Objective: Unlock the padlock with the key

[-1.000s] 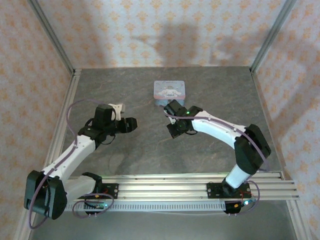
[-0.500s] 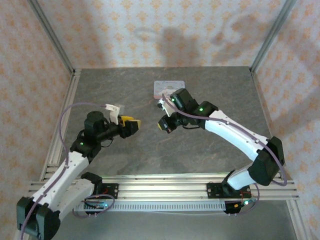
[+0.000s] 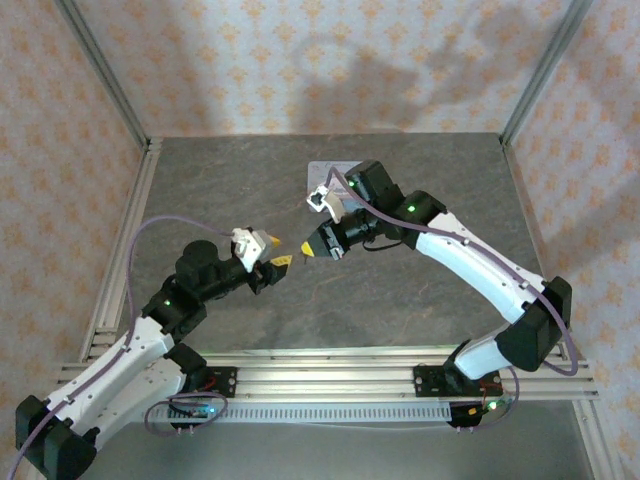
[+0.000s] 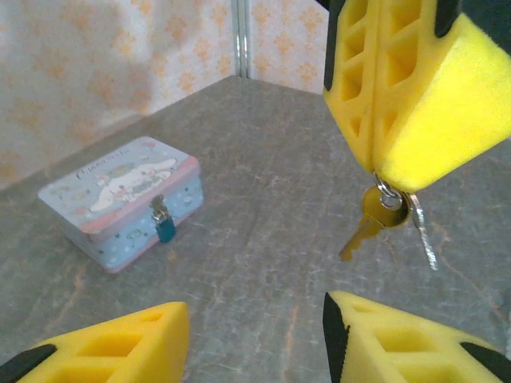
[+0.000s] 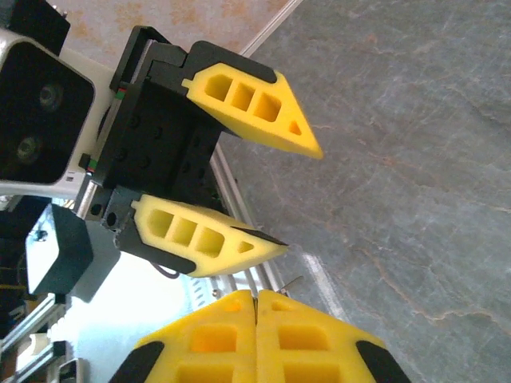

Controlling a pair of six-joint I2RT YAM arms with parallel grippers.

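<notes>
Pinching the key (image 4: 367,226), right end effector (image 4: 377,166) faces the gaping left end effector (image 5: 302,198).

Bent inward over the table's middle, tips facing close: left gripper (image 3: 281,264) parted, right gripper (image 3: 306,250) pressed together on the key (image 4: 369,227)

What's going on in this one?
The right tool is shut, pinching the key by its ring so the key dangles below the fingers. The left tool is open and faces it at close range, apparently ready to take the key. The padlock hangs on the front latch of the cartoon tin, untouched by either arm.
</notes>
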